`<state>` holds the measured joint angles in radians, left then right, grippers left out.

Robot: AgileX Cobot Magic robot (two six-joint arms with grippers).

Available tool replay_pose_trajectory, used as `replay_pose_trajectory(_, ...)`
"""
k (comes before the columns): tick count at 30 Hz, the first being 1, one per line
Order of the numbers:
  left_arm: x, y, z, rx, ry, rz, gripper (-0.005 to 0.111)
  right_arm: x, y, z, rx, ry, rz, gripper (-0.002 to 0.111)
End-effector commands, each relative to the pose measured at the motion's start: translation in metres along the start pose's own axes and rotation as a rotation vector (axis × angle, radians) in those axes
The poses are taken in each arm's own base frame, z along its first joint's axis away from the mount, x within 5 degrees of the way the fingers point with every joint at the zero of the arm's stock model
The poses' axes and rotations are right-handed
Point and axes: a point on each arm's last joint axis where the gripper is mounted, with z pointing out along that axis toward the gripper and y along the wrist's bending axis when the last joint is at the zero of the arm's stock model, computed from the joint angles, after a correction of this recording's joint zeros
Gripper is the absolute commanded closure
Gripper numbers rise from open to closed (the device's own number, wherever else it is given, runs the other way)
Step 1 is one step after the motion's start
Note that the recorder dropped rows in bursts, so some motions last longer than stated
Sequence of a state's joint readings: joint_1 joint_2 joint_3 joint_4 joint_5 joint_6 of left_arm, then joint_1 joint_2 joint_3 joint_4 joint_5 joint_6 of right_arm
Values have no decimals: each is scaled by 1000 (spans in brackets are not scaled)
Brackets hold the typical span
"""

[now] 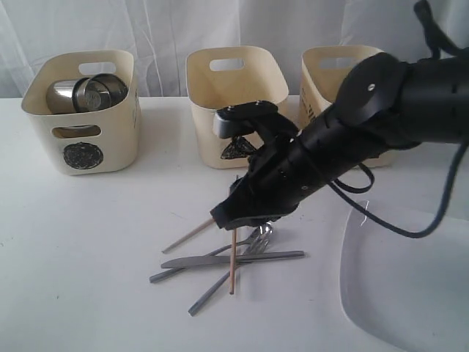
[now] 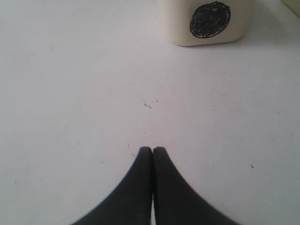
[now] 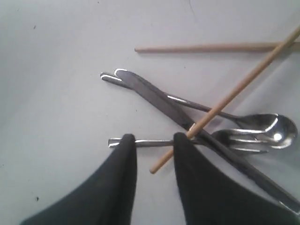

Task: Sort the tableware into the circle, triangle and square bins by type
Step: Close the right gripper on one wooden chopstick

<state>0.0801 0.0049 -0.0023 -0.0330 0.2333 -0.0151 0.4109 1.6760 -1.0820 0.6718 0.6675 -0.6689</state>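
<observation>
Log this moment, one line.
left gripper shut, empty | right gripper open over steel cutlery, wooden chopsticks | shiny steel bowls in circle-marked cream tub

Black scribbled circle (image 1: pixel 82 155) on left tub (image 1: pixel 121 136); half-hidden black scribble (image 1: pixel 233 150) on middle tub (image 1: pixel 207 121).

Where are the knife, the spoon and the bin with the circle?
knife (image 3: pixel 146 90), right wrist view, middle of its blade
spoon (image 3: pixel 273 126), right wrist view, its shiny bowl
circle bin (image 1: pixel 121 136), exterior view, its front wall
</observation>
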Motion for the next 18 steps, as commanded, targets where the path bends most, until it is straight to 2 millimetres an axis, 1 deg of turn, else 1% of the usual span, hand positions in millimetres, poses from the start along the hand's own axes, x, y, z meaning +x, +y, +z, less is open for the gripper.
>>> replay_pose_trajectory(1, 0, 0, 0, 4, -3, -13, 107, -21, -1, 17, 8, -38, 70, 59)
replay_pose_trajectory(2, 0, 0, 0, 4, -3, -13, 107, -26, -3, 21, 15, -49, 95, 57)
replay_pose_trajectory(4, 0, 0, 0, 4, -3, -13, 107, -33, -8, 29, 28, -66, 137, 58)
replay_pose_trajectory(7, 0, 0, 0, 4, -3, -13, 107, -38, -18, 46, 59, -67, 161, 59)
replay_pose_trajectory(9, 0, 0, 0, 4, -3, -13, 107, -38, -25, 57, 82, -29, 145, 61)
replay_pose_trajectory(12, 0, 0, 0, 4, -3, -13, 107, -32, -34, 68, 137, 56, 122, 63)
replay_pose_trajectory(15, 0, 0, 0, 4, -3, -13, 107, -26, -41, 69, 202, 122, 128, 64)
replay_pose_trajectory(18, 0, 0, 0, 4, -3, -13, 107, -23, -43, 73, 219, 133, 173, 64)
